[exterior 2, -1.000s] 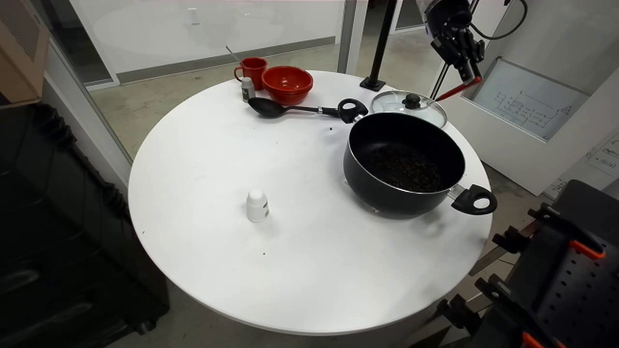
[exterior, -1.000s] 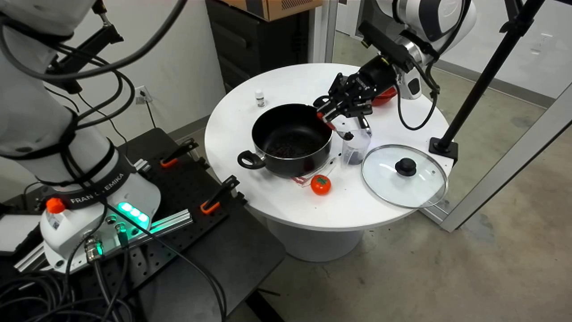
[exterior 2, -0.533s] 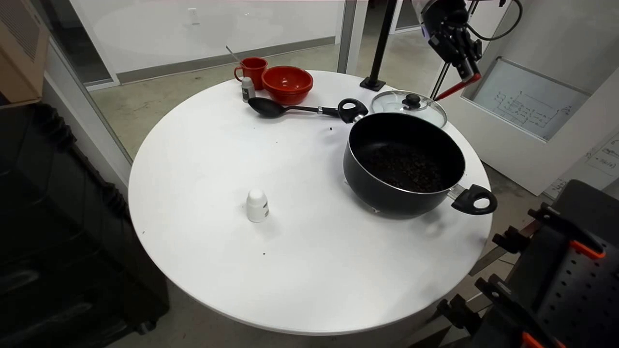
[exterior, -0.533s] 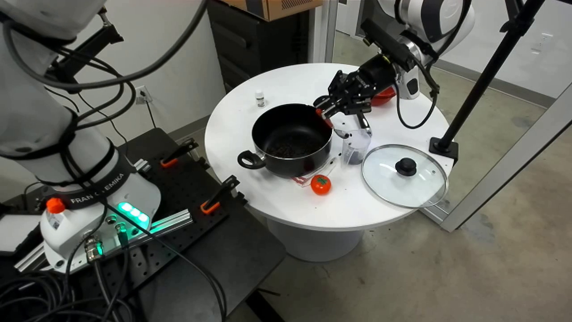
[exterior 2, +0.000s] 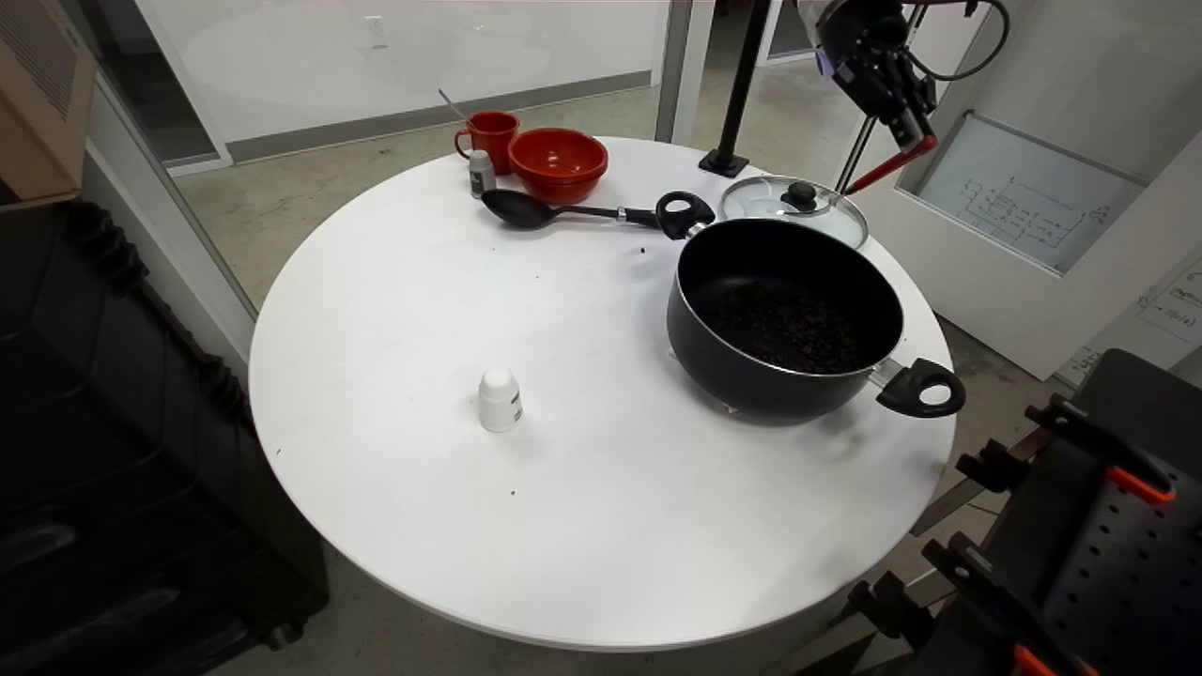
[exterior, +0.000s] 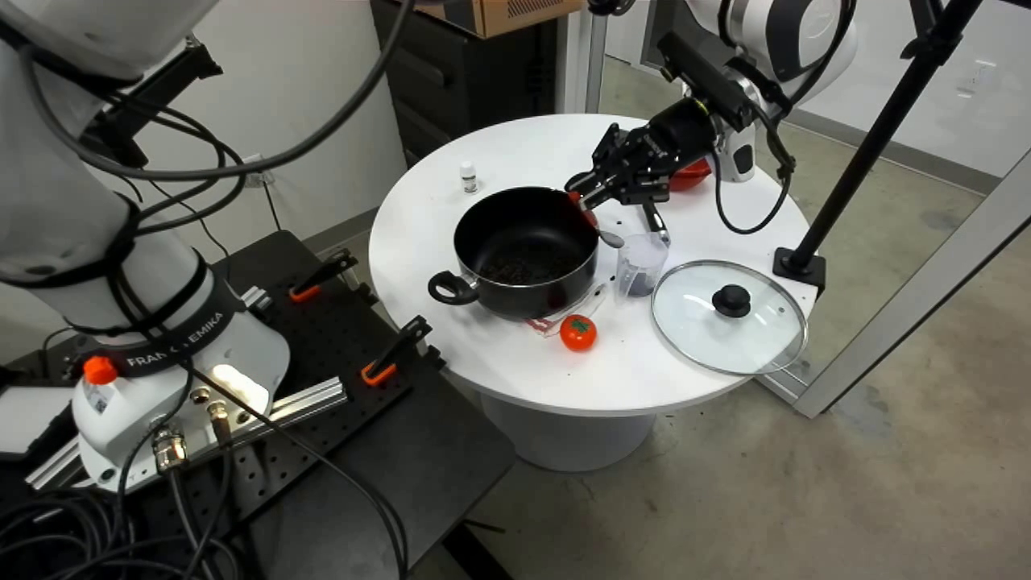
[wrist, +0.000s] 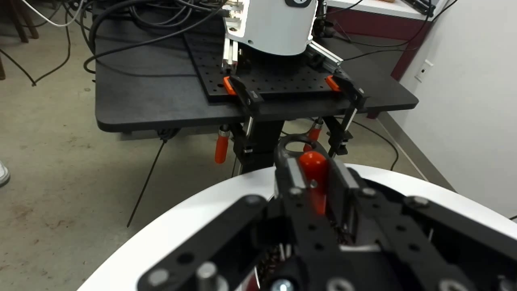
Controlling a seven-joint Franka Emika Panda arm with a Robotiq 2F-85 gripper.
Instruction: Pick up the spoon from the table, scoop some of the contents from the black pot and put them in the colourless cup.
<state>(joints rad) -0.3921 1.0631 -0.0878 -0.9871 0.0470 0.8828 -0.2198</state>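
The gripper (wrist: 317, 173) is narrowed onto the red handle of a metal-headed spoon (exterior 2: 887, 172). In the wrist view, the rounded handle end sits between the jaws, right of the frame centre. In an exterior view, the spoon slants down and rightward from the jaws, its head just beside the upper left rim of the colourless cup (exterior: 642, 258). Contact between head and rim cannot be determined. The cup stands upright, right of the frame centre; dark material (exterior: 642, 283) lies at its bottom.

The black pot (exterior: 532, 300) stands left of the cup, with dark granular contents (exterior 2: 798, 329) on its floor. Pot and cup stand on the round white table (exterior 2: 394, 469). A flat red-and-white item (exterior: 550, 324) lies at the base of the pot. A tomato (exterior: 578, 332) rests just beside that item. The glass lid (exterior: 729, 338) lies right of the cup, black knob upward.

In an exterior view, a black serving spoon (exterior 2: 531, 212) lies at the upper centre, head leftward. Above it are stacked red bowls (exterior 2: 561, 164). A red mug (exterior 2: 495, 141), left of the bowls, contains a slanted thin utensil (exterior 2: 454, 106). A small shaker (exterior 2: 481, 174) stands near the mug. In both exterior views, a white bottle (exterior 2: 500, 402) stands upright, apart from the pot.
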